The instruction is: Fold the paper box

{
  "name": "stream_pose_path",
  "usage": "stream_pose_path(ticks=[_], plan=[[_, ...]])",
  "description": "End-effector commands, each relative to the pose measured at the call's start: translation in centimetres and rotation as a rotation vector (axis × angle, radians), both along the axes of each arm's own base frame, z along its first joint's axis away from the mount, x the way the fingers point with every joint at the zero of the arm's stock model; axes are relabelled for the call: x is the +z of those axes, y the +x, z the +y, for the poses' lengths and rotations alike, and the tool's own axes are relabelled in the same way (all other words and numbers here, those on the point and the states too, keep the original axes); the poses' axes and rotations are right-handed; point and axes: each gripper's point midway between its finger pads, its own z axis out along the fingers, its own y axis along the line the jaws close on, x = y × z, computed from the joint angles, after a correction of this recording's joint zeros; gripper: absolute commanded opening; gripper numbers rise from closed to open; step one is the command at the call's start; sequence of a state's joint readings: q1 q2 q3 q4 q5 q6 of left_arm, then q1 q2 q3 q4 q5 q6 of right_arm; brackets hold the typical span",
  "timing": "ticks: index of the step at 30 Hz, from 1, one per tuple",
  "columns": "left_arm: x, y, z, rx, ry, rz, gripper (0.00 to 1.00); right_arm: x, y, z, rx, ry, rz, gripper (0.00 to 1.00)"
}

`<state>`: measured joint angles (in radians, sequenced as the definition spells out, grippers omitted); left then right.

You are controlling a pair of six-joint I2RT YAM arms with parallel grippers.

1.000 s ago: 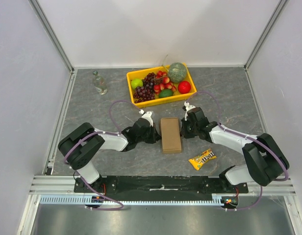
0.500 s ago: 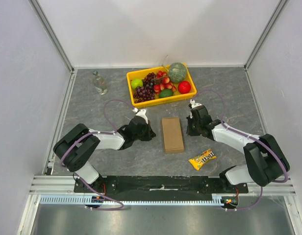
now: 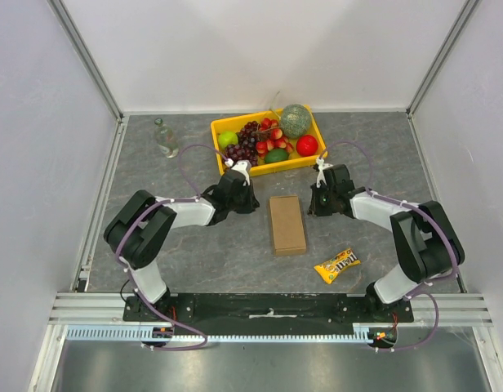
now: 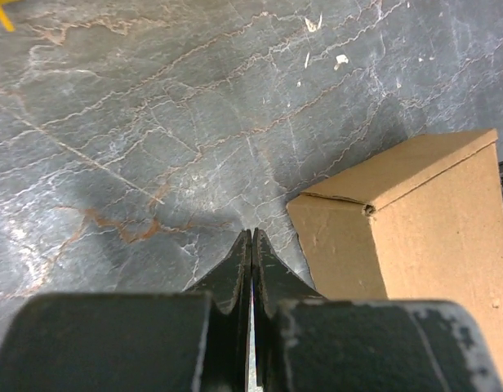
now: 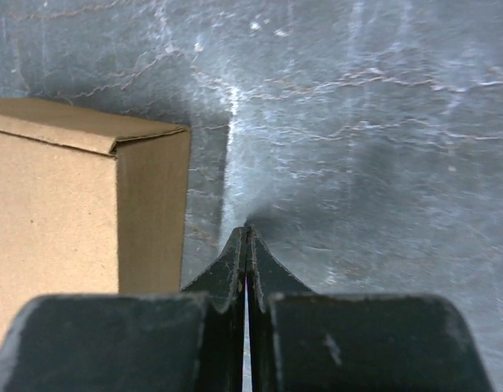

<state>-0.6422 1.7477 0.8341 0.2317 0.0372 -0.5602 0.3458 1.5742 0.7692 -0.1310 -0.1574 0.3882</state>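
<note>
The paper box (image 3: 287,224) is a closed brown cardboard carton lying flat mid-table, long side running near to far. My left gripper (image 3: 250,201) stands just left of its far end, shut and empty, clear of the cardboard. In the left wrist view the shut gripper (image 4: 251,233) points at bare table, with the box's corner (image 4: 415,237) to its right. My right gripper (image 3: 316,207) is on the other side of the far end, also shut and empty. Its wrist view has the gripper (image 5: 247,228) over the table and the box (image 5: 64,220) at left.
A yellow tray (image 3: 296,163) of fruit sits just beyond both grippers. A small clear bottle (image 3: 164,137) stands at the far left. A yellow candy packet (image 3: 336,265) lies near the front, right of the box. White walls surround the table.
Both grippers, which were pressed against the box's sides, have drawn back from it and moved toward the far side. The box stays in place.
</note>
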Motion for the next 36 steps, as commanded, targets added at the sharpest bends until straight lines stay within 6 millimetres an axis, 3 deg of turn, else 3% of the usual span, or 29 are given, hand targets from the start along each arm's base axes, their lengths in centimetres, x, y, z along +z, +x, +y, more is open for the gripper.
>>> stream_pose_path(ticks=[1, 14, 25, 29, 36], plan=[[-0.5, 0.2, -0.9, -0.078, 0.017, 0.006, 0.02, 1.3, 1.2, 2.4, 0.095, 0.094, -0.037, 0.00], [-2.4, -0.1, -2.6, -0.127, -0.006, 0.061, 0.02, 0.4, 0.8, 3.6, 0.124, 0.150, 0.003, 0.00], [-2.5, -1.5, -5.6, -0.186, -0.027, 0.070, 0.02, 1.1, -0.3, 5.5, 0.169, 0.211, 0.010, 0.00], [-3.0, -1.9, -4.9, -0.170, -0.004, 0.074, 0.02, 0.8, -0.2, 4.6, 0.128, 0.173, 0.003, 0.00], [-4.0, -2.7, -1.6, -0.104, 0.049, 0.085, 0.02, 0.2, -0.4, 1.5, 0.008, 0.054, -0.006, 0.00]])
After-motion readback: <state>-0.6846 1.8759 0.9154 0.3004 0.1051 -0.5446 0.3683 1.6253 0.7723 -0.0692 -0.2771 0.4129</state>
